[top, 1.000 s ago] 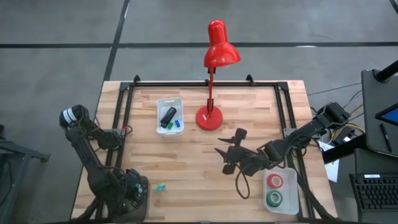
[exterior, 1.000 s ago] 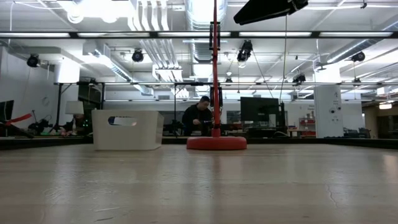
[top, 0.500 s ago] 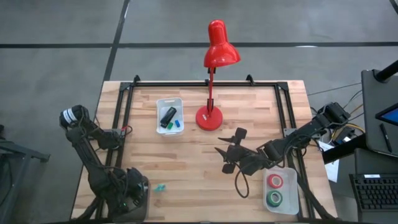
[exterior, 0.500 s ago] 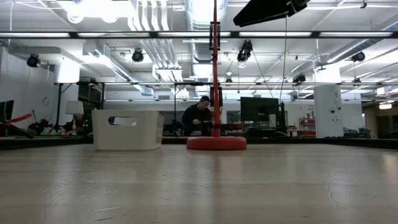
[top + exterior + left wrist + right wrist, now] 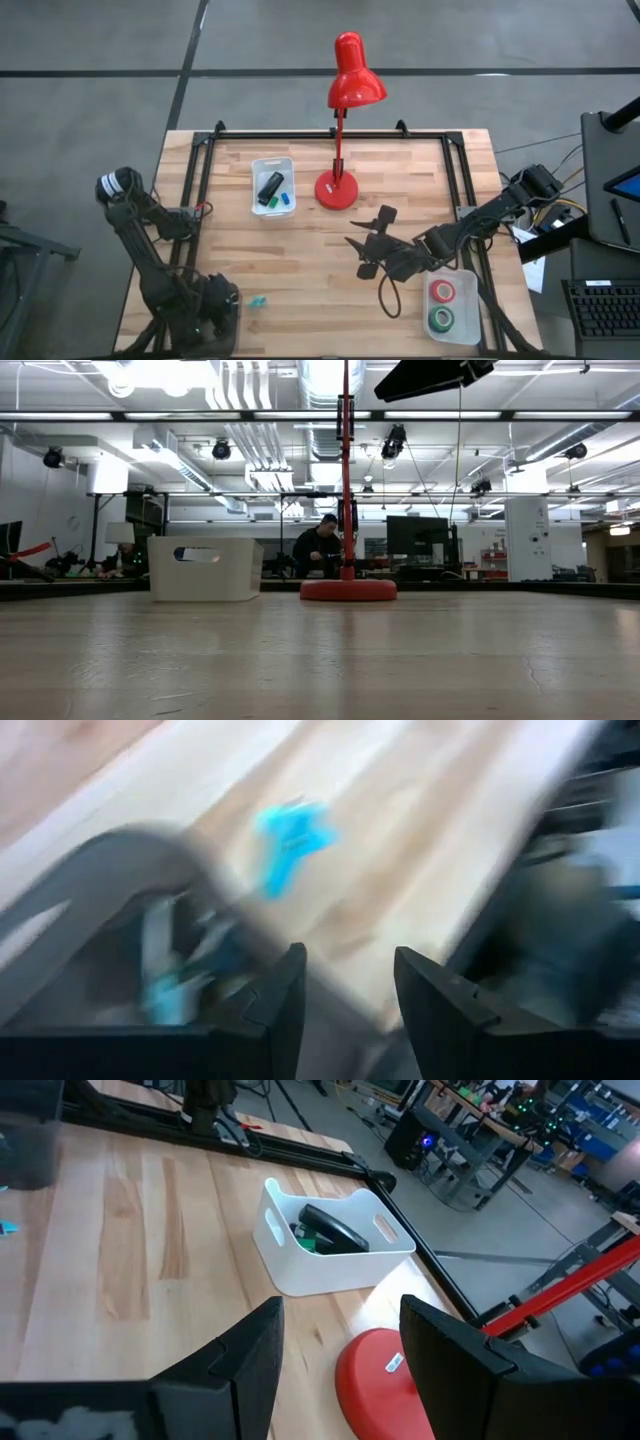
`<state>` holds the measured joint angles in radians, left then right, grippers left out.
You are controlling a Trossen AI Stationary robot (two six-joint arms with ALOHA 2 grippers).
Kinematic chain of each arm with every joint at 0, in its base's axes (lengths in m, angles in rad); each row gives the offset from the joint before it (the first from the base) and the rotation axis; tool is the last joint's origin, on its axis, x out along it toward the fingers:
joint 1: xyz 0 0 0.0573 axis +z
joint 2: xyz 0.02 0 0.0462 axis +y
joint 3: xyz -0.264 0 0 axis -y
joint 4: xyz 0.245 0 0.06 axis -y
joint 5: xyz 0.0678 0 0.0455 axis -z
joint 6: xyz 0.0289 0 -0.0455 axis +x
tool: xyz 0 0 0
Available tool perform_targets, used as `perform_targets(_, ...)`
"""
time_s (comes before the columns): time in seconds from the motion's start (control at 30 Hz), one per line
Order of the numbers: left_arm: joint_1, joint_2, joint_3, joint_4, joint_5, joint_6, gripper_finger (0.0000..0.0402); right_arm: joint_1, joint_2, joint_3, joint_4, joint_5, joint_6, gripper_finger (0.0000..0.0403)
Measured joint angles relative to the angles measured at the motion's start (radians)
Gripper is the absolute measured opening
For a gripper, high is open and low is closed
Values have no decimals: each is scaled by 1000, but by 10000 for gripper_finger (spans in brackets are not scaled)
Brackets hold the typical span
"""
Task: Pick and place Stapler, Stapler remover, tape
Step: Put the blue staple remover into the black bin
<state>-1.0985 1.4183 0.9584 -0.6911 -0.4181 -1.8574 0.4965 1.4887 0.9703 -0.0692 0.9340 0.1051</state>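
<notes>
The black stapler lies in a white bin at the far middle, beside small blue and green pieces; the right wrist view shows it too. A red tape roll and a green one lie flat in a clear tray at the near right. A small light-blue piece, perhaps the stapler remover, lies on the wood near the front edge. My left gripper hangs just left of it, open, with only a dark grey bin's rim and some wood between its fingers. My right gripper waits open at mid-table.
A red desk lamp stands on its round base right of the bin, with its head over the table's far edge. A black frame rail borders the table. A person sits in the room behind. Bare wood lies between bin and tray.
My left gripper has turned a little about its wrist while staying over the near left corner. The light-blue piece, the bin and the tray have kept their places.
</notes>
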Motion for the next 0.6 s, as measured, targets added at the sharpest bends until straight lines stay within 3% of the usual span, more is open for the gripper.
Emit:
perform_targets(0.33, 40, -22, 55, 108, -291, 325, 154, -6, 0, 0, 11, 0, 0, 194)
perform_targets(0.47, 120, -18, 53, 97, -207, 415, 154, -13, 0, -8, 24, 0, 4, 194)
perform_targets(0.6, 219, -16, 51, 88, -47, 486, 154, -14, 0, -13, 32, 0, 3, 194)
